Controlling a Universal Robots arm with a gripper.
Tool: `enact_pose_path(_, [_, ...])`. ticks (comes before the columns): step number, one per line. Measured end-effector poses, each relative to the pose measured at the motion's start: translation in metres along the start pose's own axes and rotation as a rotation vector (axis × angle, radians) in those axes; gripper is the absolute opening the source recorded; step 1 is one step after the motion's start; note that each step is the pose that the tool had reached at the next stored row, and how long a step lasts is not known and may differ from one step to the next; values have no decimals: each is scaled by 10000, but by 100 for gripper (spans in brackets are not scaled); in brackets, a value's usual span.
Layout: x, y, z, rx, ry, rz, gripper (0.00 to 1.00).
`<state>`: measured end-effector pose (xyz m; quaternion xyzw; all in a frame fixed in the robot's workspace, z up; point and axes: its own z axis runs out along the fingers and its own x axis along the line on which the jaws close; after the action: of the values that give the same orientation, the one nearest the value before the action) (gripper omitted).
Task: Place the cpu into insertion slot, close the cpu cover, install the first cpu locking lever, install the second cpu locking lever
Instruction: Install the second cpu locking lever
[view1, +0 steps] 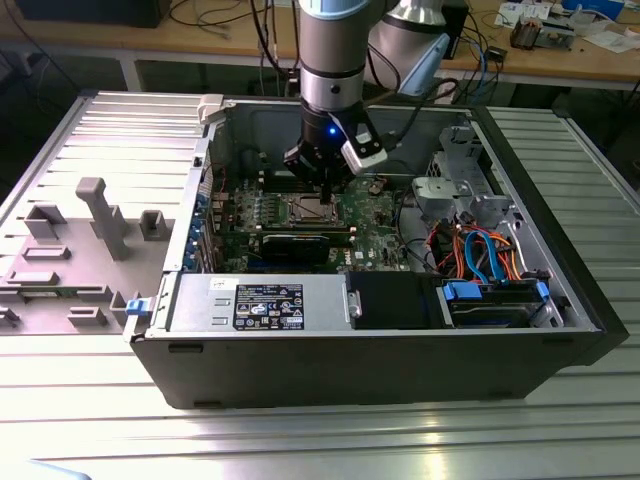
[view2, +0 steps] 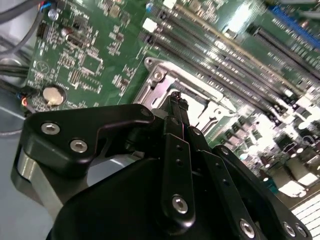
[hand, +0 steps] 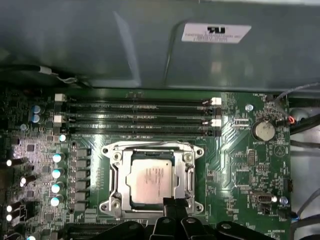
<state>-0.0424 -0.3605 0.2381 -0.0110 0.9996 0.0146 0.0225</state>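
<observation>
From my station I see the arm reaching down into the open computer case (view1: 560, 300), with the gripper (view1: 327, 187) low over the motherboard (view1: 370, 215) beside the socket. In the exterior view the socket is a small pale square just to the exterior view's left of the fingertips, and I cannot make out its parts from there.

The first wrist view gives me the clearest look. The cpu (hand: 148, 181) sits flat inside the socket, its silver-grey top facing up. The cpu cover (hand: 188, 179) lies down around it, a thin metal frame with the chip showing through the central window. The edge of the frame nearest the gripper is partly hidden behind the black fingers (hand: 172, 206), so I cannot see how that side is seated. I cannot tell whether either locking lever is latched; the thin wire shapes along the frame are too hard to separate from it.

In the second wrist view the fingers (view2: 176, 107) appear pressed together into one narrow black tip, with no gap that I can see and nothing between them. The tip stands over the socket frame (view2: 160, 75), and the gripper's body blocks most of the socket, so I cannot say whether the tip touches the metal.

The memory slots (hand: 135, 117) run beside the socket, and a coin battery (hand: 263, 131) sits well apart from it
</observation>
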Motion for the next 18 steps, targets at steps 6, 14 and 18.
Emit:
enact_pose_path(6, [10,-40,-66,-3,-1,0,11])
enact_pose_path(14, [12,-147,-69,0,-1,-1,11])
enact_pose_path(18, [14,-215,-72,-4,-1,0,11])
